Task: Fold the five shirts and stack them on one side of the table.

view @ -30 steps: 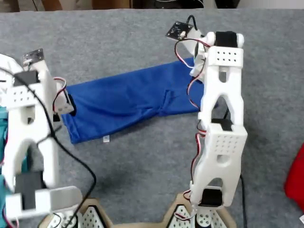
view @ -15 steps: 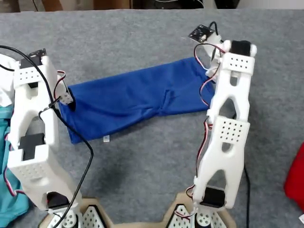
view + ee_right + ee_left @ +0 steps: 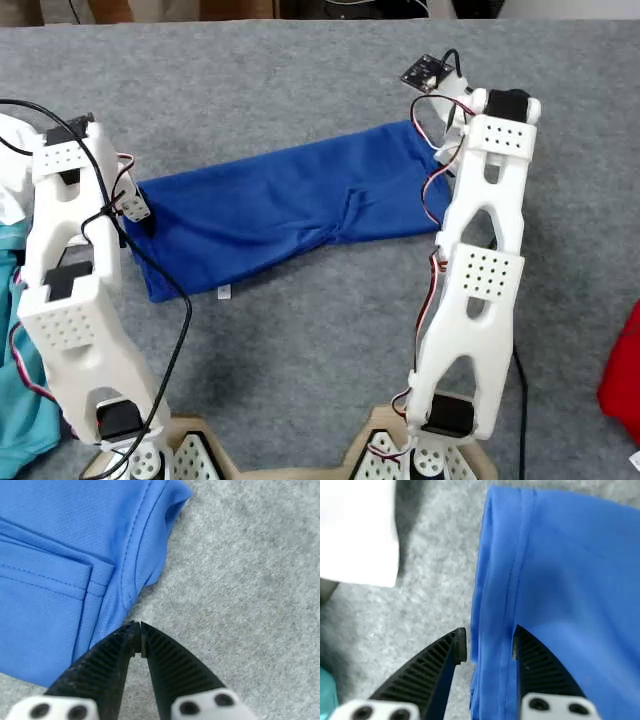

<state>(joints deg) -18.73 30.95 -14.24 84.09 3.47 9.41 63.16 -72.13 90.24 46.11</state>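
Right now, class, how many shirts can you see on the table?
4: blue shirt mid-table, white shirt and teal shirt at the left edge, red shirt at the right edge. Others may be hidden.

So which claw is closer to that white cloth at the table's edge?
Left. The left gripper is at the end of the blue shirt beside the white cloth; the right gripper is at the shirt's opposite end, well away from it.

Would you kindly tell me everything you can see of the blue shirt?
The blue shirt is a fine-knit fabric with stitched hems, folded into a long band lying slanted on the grey table. A small white tag shows at its near edge. The open left gripper straddles one end's hem; the shut right gripper sits at the other end's edge.
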